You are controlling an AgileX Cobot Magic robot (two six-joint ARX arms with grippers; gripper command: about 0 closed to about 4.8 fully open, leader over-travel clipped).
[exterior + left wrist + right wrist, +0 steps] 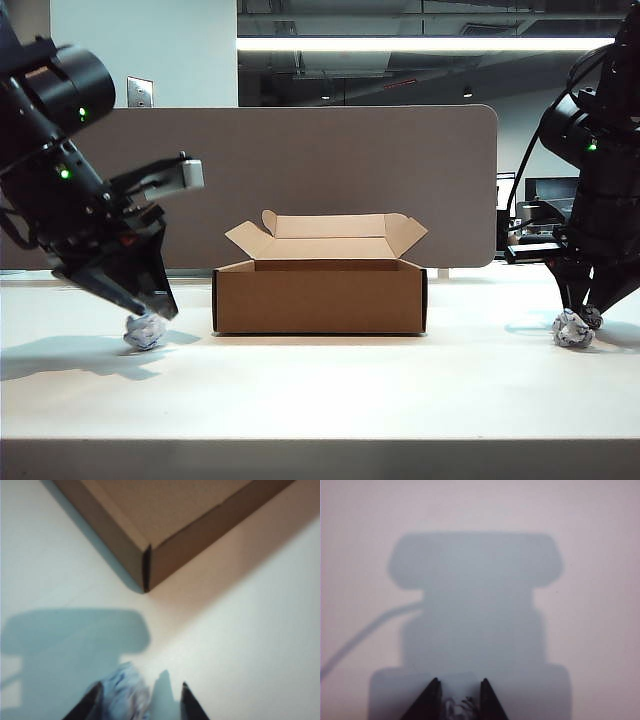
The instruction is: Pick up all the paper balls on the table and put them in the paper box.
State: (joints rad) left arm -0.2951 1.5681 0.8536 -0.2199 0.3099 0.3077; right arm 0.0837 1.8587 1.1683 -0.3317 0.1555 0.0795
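The brown paper box stands open at the middle of the white table. One paper ball lies on the table left of the box. My left gripper is tilted down over it. In the left wrist view this ball sits between the open fingers of the left gripper, against one finger and with a gap to the other; a box corner is just ahead. A second paper ball rests on the table at the far right, with my right gripper shut on it.
A grey partition panel runs behind the box. The box's rear flaps stand up. The table's front edge is close to the camera. Bare tabletop lies between the box and each gripper.
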